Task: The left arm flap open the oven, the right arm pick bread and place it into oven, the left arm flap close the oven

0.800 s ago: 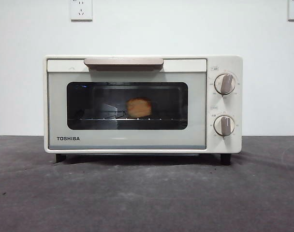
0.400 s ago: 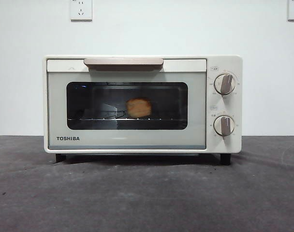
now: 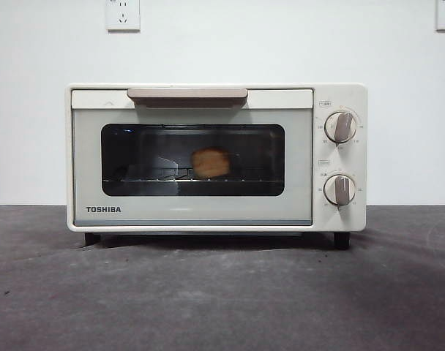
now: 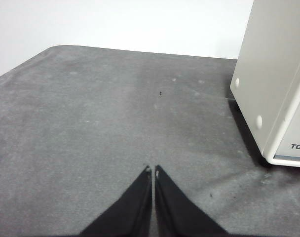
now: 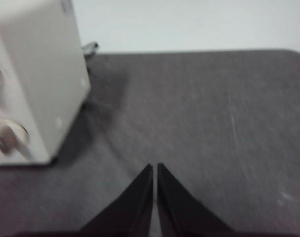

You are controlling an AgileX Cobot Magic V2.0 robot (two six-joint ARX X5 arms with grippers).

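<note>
Item: we log the oven (image 3: 215, 157) door shut, bread (image 3: 211, 162) apparently on its rack, left gripper (image 4: 153, 170) and right gripper (image 5: 154, 167) both clenched empty beside it; risk: door perhaps unlatched.

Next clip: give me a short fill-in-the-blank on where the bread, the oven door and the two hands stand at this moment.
1. The bread sits on the wire rack inside the ____.
2. The door of the toaster oven is ____.
3. The left hand and the right hand both have their jaws ____, holding nothing.
4. The brand name printed on the door reads ____.

Missing words: toaster oven; closed; shut; TOSHIBA
</note>
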